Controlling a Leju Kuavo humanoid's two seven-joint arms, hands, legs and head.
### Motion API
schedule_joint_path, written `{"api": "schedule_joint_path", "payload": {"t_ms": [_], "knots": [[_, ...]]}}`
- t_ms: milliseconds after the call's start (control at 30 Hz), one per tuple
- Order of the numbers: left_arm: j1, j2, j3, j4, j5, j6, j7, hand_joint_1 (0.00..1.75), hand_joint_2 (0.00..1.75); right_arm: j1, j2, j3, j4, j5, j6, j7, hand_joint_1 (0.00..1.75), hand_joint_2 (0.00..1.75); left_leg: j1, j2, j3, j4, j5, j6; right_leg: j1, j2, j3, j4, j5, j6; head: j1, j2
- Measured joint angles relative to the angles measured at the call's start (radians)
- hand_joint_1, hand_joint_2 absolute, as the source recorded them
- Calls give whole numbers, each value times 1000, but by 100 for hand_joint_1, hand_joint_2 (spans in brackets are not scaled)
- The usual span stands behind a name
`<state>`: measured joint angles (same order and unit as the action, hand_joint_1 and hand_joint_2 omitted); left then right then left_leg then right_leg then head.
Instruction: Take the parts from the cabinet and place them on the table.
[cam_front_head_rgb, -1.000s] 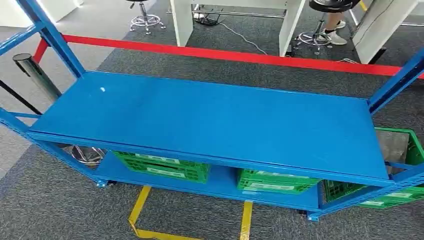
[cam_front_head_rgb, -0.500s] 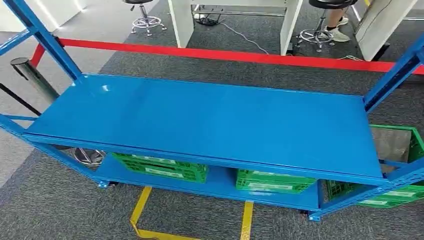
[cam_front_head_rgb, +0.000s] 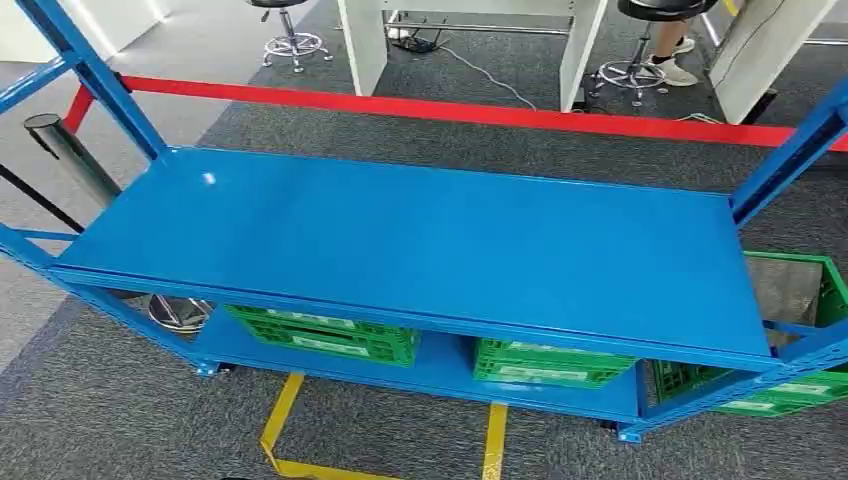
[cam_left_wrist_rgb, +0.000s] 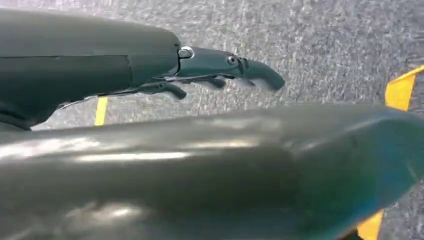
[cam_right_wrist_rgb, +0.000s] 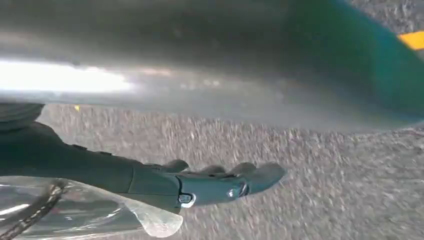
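Note:
A blue metal rack stands right in front of me, its top shelf bare. Green crates sit on its lower shelf, a second one beside the first. My left hand hangs over grey carpet with its fingers stretched out and nothing in it. My right hand also hangs over the carpet, fingers nearly straight. A clear plastic bag with a dark part inside sits against the back of the hand, off the floor. The hold itself is partly hidden.
A third green crate stands past the rack's right end. A red barrier tape runs behind the rack, with a steel post at the left. Beyond are white table legs, stools and a seated person's foot. Yellow floor tape lies near me.
The head view has shifted slightly; the rack and crates themselves have not moved.

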<state>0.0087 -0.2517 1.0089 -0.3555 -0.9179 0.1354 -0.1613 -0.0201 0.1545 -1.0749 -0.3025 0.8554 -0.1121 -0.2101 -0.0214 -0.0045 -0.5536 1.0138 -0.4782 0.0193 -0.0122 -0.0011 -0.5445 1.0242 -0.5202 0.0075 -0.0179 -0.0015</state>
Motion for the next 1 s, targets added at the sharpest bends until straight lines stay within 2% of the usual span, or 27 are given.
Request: {"api": "schedule_joint_path", "payload": {"t_ms": [100,233,267,433,467,633,1000], "knots": [[-6,-8,37,0,-107,13,-15,0,0,-6,6,-43,3,94,-7,-21,0,0,-1,0,0,0,0,0,-1,0,0,-1,0,1,0,0],[-15,-20,84,2,-172,21,-27,0,0,-15,15,-98,7,152,-12,-36,0,0,-1,0,0,0,0,0,-1,0,0,-1,1,2,0,0],[-17,-22,95,2,-188,24,-29,0,175,-16,18,-112,8,167,-13,-40,0,175,-1,0,0,0,0,0,-1,0,0,-1,1,2,0,0],[-28,-36,153,6,-238,29,-39,0,175,-25,27,-181,13,209,-13,-52,0,175,-1,0,0,0,0,0,-1,0,0,-1,1,2,0,0],[-29,-39,163,6,-259,29,-46,0,0,-26,29,-193,13,225,-4,-60,0,0,-1,0,0,0,0,0,-1,0,0,-1,1,2,0,0],[-33,-47,192,7,-298,42,-82,0,0,-29,29,-230,13,251,21,-88,0,0,-1,0,0,0,0,0,-1,0,0,-1,1,2,0,0],[-36,-49,212,7,-306,47,-80,0,0,-30,39,-249,13,252,13,-92,0,0,-1,0,0,0,0,0,-1,0,0,-1,1,2,0,0]]}}
